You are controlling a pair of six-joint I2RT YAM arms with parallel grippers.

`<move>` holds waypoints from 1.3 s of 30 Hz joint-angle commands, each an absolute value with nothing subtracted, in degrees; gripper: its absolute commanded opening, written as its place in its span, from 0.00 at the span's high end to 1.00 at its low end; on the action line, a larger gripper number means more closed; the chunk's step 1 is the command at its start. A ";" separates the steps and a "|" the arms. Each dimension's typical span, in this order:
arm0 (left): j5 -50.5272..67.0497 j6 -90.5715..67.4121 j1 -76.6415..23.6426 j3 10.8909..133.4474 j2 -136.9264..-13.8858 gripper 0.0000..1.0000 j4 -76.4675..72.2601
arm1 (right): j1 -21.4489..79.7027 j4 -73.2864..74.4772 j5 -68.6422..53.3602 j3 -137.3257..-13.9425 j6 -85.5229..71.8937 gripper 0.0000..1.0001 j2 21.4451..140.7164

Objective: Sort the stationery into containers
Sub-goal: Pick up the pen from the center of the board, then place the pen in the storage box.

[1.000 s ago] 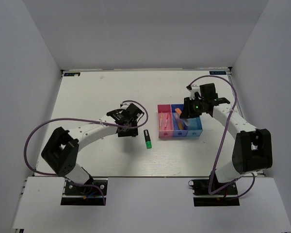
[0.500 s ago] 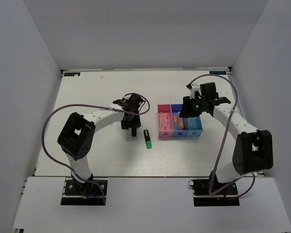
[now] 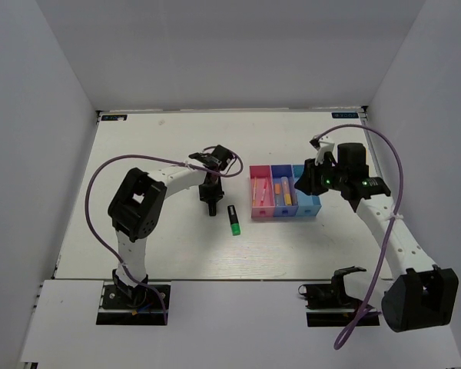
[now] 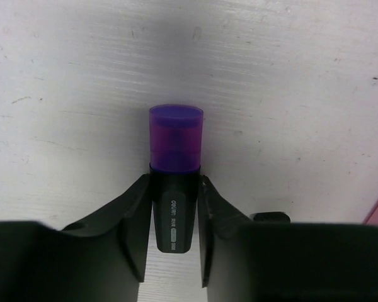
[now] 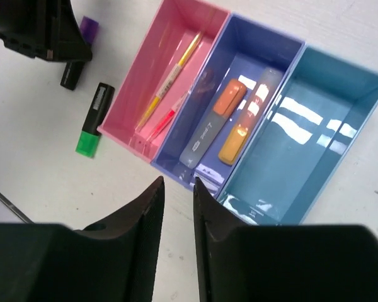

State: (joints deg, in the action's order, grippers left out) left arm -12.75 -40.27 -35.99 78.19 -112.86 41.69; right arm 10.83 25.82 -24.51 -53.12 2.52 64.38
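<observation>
While the left hand (image 4: 175, 214) grips the black marker with the purple cap (image 4: 174, 168) low over the surface (image 3: 154, 154), left of the pink bin (image 5: 173, 75), the step looks like carrying it to a bin, which calls for a lift and a move across. The pink bin holds thin pink and yellow pens (image 5: 170, 78), the dark blue bin (image 5: 252, 88) two markers, the light blue bin (image 5: 315, 126) nothing; the green-capped marker (image 5: 92, 119) lies beside the pink bin, and the right hand (image 5: 177, 201), nearly closed and empty, hovers above the bins.

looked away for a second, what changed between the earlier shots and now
The left gripper swung right toward the bins and now stands over the table, shut on the purple-capped marker. The right gripper rose higher above the bins. The green-capped marker and the bins stayed put, but the markers in the dark blue bin shifted.
</observation>
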 commanded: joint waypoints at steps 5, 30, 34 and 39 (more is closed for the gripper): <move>-16.08 -39.99 -35.95 76.56 -111.62 0.98 44.56 | 9.93 25.75 -23.38 -48.08 1.85 0.70 56.78; 8.78 -50.43 -49.39 113.10 -122.39 1.00 20.24 | 4.31 15.91 10.81 -39.46 0.35 0.93 46.32; 12.74 -55.01 -48.96 115.75 -127.79 1.00 14.95 | 3.34 15.47 10.55 -38.85 0.61 0.93 45.35; 13.80 -57.39 -48.96 117.33 -131.83 0.97 13.27 | 2.37 15.38 9.58 -38.41 0.35 0.93 44.56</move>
